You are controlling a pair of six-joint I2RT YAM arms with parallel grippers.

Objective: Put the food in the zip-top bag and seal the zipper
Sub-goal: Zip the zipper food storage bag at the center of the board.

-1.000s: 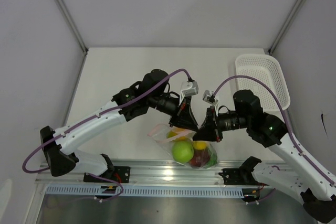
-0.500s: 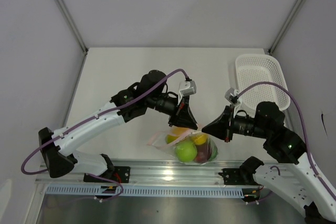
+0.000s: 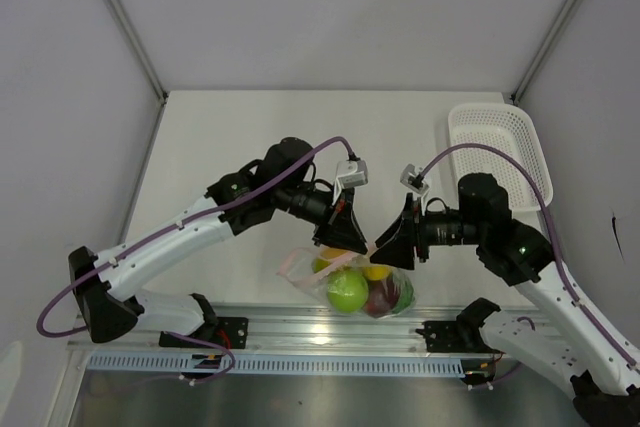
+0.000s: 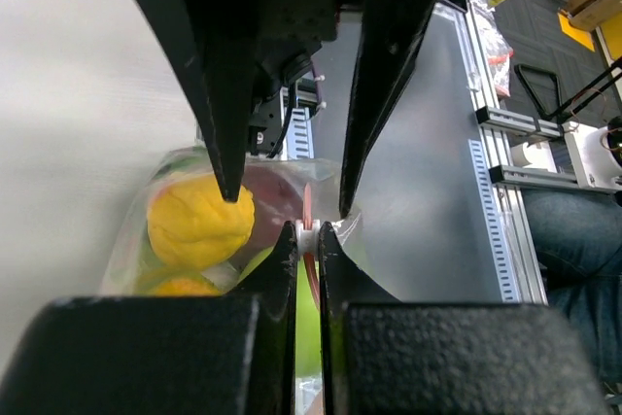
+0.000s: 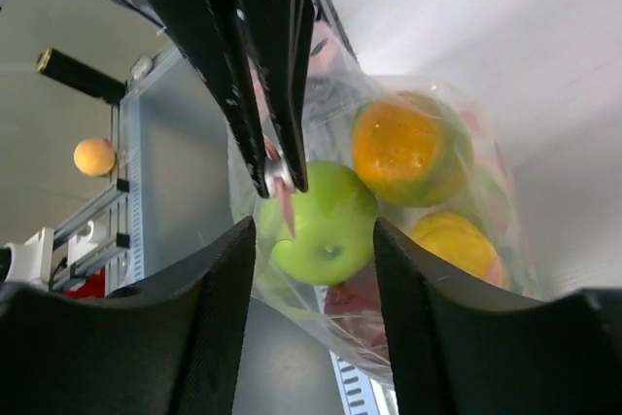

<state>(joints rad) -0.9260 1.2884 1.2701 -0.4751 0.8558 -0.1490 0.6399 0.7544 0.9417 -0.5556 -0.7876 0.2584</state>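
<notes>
At zip-top bag point(image 3: 300, 265) mouth: left hand point(image 4: 308, 232) pinches zipper point(image 4: 307, 206).

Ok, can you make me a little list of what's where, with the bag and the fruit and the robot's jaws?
bag: clear zip-top bag, between the two arms
inside it: green apple, orange fruit, yellow fruit
left jaws: shut on the zipper
right jaws: open, holding nothing, close to the bag
basket: white, far right of the table
</notes>
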